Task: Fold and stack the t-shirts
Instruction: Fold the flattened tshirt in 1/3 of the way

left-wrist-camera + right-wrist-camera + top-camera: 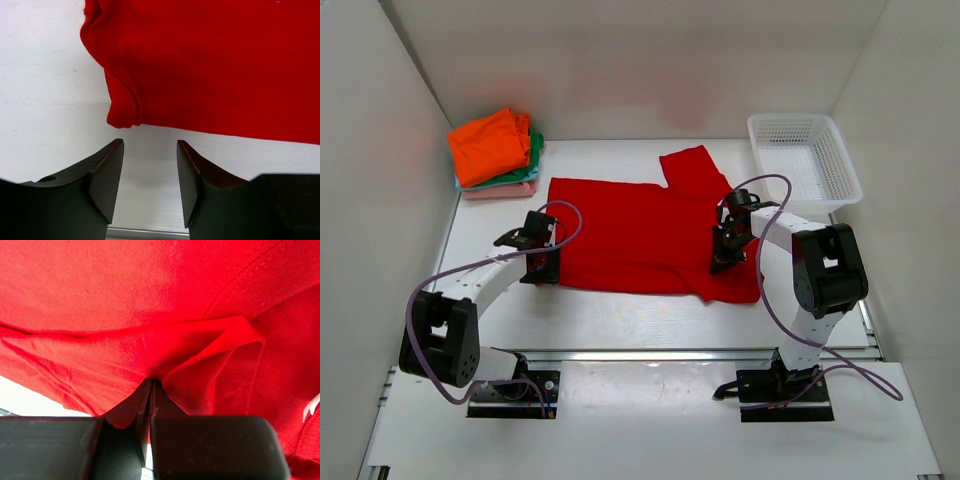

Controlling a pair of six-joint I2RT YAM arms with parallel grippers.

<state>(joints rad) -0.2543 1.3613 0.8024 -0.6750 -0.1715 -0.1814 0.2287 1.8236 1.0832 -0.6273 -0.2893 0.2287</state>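
Observation:
A bright red t-shirt [640,235] lies spread on the table's middle, one sleeve pointing to the back. My right gripper [725,255] is shut on a pinch of the red t-shirt [150,315] near its right end; the cloth bunches up around the fingertips. My left gripper [538,262] is open and empty at the shirt's left near corner; in the left wrist view the gripper [149,165] sits just short of the rolled corner of the red t-shirt [122,112], apart from it. A folded stack sits at the back left: orange t-shirt [490,145] on top, green [535,148] and pale pink [505,189] below.
A white mesh basket [804,160] stands at the back right. White walls close in the table on the left, back and right. A metal rail [700,354] runs along the near edge in front of the arm bases.

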